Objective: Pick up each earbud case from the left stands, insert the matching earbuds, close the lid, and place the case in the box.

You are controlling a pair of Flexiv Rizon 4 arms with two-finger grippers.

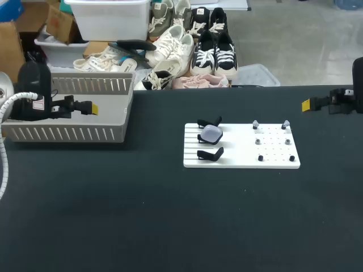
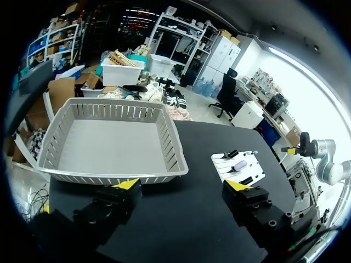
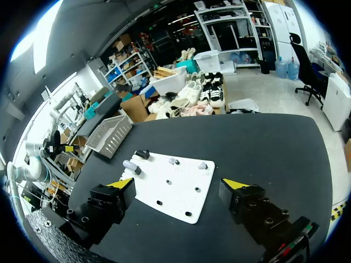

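Black worktop (image 1: 170,215) is seen in the head view, with a white board (image 1: 272,158) laid on it. A pale case (image 1: 211,134) is seated on the middle of three black stands (image 1: 210,153) at the board's left, and two earbuds (image 1: 255,123) are perched on pegs at its far right. The grey box (image 1: 122,107) is set well to the left, overlapped by the left end effector (image 1: 92,107). The right end effector (image 1: 306,104) is held near the far right edge.

In the left wrist view, the fingers (image 2: 130,184) are spread wide with nothing gripped, and the box is just ahead.

In the right wrist view, the fingers (image 3: 124,183) are likewise wide and empty, and the board and case are ahead.
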